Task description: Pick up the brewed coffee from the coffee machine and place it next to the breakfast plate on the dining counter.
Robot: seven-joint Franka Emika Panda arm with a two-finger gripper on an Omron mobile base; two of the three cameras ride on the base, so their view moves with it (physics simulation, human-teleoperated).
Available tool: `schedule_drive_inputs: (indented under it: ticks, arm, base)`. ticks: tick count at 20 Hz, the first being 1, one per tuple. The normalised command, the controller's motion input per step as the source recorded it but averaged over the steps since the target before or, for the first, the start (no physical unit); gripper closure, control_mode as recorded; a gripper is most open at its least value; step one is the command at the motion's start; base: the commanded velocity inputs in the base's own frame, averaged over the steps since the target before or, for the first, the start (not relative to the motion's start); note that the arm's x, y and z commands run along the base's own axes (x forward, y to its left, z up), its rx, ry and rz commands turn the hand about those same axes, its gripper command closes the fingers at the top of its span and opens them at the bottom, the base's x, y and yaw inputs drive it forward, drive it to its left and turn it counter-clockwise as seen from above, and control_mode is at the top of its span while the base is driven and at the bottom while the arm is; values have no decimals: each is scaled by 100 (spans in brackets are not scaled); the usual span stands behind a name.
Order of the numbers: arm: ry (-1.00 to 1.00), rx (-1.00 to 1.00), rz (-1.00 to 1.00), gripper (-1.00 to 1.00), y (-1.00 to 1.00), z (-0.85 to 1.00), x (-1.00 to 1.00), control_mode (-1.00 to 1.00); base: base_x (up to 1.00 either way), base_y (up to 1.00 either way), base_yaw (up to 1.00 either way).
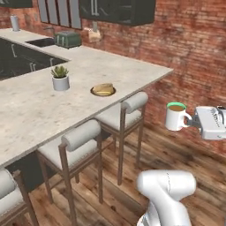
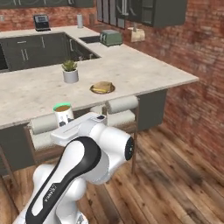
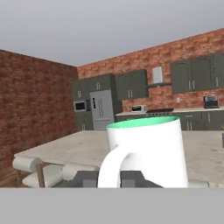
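Observation:
The brewed coffee is a white mug (image 1: 175, 116) with a green rim and brown coffee inside. It hangs upright in the air, off the counter's edge and above the wooden floor. My gripper (image 1: 191, 122) is shut on its handle from the right. In the hand view the mug (image 3: 151, 151) looms close, its handle between my fingertips (image 3: 131, 178). From the right base view the mug (image 2: 63, 113) sits just in front of the dining counter (image 2: 144, 70). The breakfast plate (image 1: 103, 90) with toast lies near the counter's stool-side edge. The coffee machine (image 2: 42, 22) stands far back.
A grey pot with a green plant (image 1: 60, 79) stands left of the plate. A green-grey toaster (image 1: 67, 39) sits further back by the sink. Padded bar stools (image 1: 126, 112) line the counter's edge below the plate. A brick wall (image 1: 194, 53) closes the right side.

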Motion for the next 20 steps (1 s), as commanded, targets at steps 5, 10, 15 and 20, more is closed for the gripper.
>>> schedule_drive_inputs:
  ticks: [5, 10, 15, 20]
  arm:
    - [0, 0, 0, 100, 0, 0, 0, 100]
    - [0, 0, 0, 100, 0, 0, 0, 100]
    - [0, 0, 0, 100, 0, 0, 0, 100]
    - [0, 0, 0, 100, 0, 0, 0, 100]
  base:
    - [88, -100, 38]
    - [93, -88, 39]
    - [100, -41, 44]
    - [81, -56, 49]
